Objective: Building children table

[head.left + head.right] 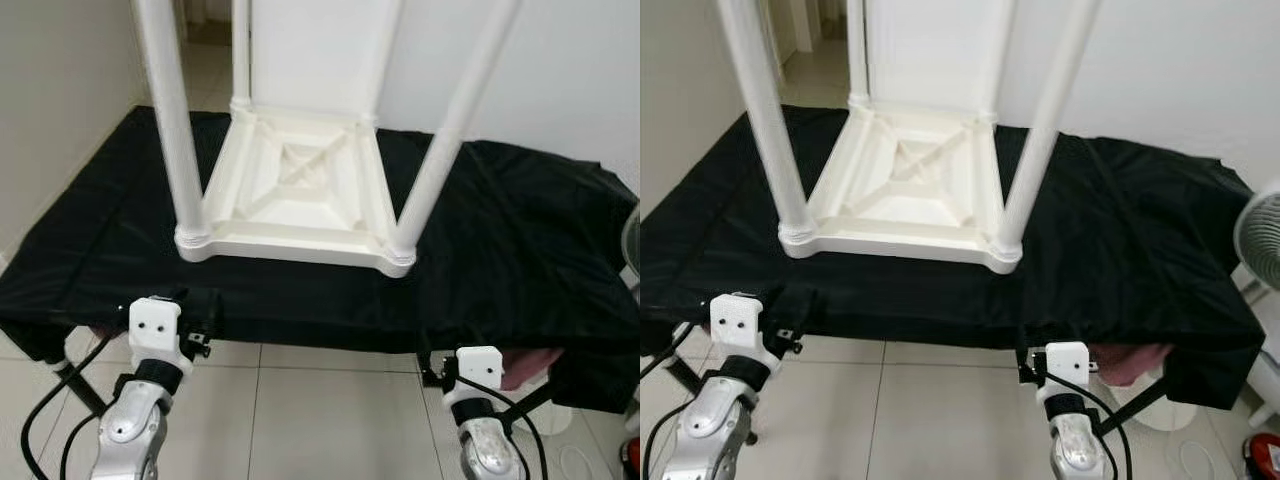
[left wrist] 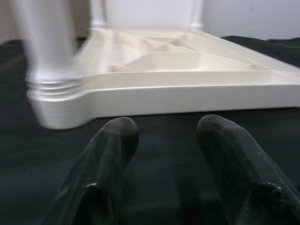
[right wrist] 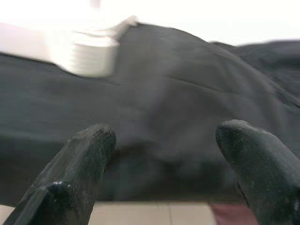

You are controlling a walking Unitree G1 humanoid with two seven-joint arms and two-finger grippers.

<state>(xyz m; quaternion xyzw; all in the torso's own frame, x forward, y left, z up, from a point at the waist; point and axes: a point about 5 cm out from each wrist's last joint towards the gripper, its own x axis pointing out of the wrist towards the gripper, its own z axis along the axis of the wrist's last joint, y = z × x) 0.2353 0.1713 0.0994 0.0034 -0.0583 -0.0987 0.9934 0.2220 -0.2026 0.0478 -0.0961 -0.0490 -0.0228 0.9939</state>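
Observation:
A white plastic children's table [image 1: 295, 190] lies upside down on a black-covered bench [image 1: 520, 240]. Its round legs point up; the near-left leg [image 1: 170, 110] and near-right leg [image 1: 445, 130] stand in their corner sockets, and two more rise at the back. My left gripper [image 2: 168, 126] is open just in front of the near-left corner [image 2: 56, 101], low over the cloth and holding nothing. My right gripper [image 3: 166, 132] is open at the bench's front edge, right of the near-right corner socket [image 3: 91, 56], also with nothing in it.
The cloth hangs over the bench's front edge [image 1: 320, 325], with tiled floor [image 1: 320, 410] below. A white fan [image 1: 1260, 235] stands at the right end. Something pink [image 1: 1130, 362] shows under the cloth on the right. White walls close the back and left.

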